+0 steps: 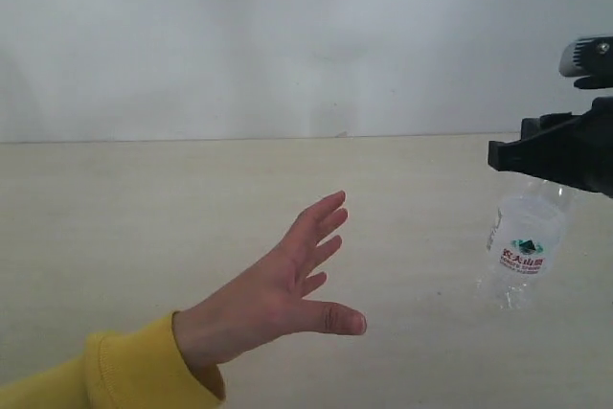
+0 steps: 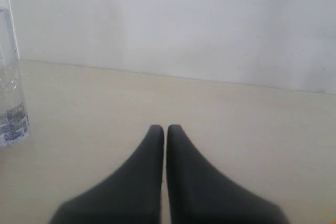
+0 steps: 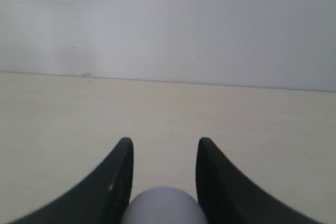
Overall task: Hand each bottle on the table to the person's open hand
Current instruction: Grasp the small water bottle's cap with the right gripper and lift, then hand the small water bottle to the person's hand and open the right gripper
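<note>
Surface: table (image 1: 144, 198), pale beige with faint grain, running back to a plain white wall (image 1: 287, 35) with a few small specks. The person's open hand (image 1: 278, 289) is held over the table, fingers spread and pointing up and away toward the wall, thumb out to the side, with a mustard-yellow cuff (image 1: 124, 371) at the wrist. Well apart from the hand, on its thumb side and higher, the right gripper (image 1: 548, 165) clamps a clear bottle (image 1: 525, 246) by its upper end. The bottle is tilted, its base angled down toward the hand; contact with the table cannot be told. Right wrist view: fingers (image 3: 118, 177) parted around a rounded pale top. Left gripper (image 2: 165, 129) – tips pressed together, nothing between them. A second bottle (image 2: 10, 87) stands upright on the table off to one side of it; its position relative to the hand cannot be told.
</note>
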### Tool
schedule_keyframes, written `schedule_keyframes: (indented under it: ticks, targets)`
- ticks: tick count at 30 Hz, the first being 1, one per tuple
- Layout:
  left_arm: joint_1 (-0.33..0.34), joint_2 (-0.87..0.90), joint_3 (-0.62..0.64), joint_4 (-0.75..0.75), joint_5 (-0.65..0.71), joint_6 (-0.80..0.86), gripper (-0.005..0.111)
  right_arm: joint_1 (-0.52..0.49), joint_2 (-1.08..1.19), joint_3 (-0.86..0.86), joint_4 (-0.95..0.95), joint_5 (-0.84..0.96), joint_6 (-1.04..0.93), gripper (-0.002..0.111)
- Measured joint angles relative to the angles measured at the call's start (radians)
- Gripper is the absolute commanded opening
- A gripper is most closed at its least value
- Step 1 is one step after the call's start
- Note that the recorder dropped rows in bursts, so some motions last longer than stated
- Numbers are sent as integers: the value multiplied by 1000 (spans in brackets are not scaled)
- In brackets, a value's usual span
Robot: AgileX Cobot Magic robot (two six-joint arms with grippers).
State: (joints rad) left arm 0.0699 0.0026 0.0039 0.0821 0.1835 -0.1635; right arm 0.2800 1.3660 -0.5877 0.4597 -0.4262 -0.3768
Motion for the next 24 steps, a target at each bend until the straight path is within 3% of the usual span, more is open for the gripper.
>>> schedule_keyframes:
  ticks: [9, 16, 24]
  targets:
    - [0, 0, 0, 0, 0, 0, 4, 179, -253, -41, -21, 268, -14, 0]
    - [0, 0, 0, 0, 0, 0, 4, 352, -230, -48, -24, 256, -15, 0]
    - [0, 0, 0, 0, 0, 0, 4, 475, -136, -140, -24, 225, -14, 0]
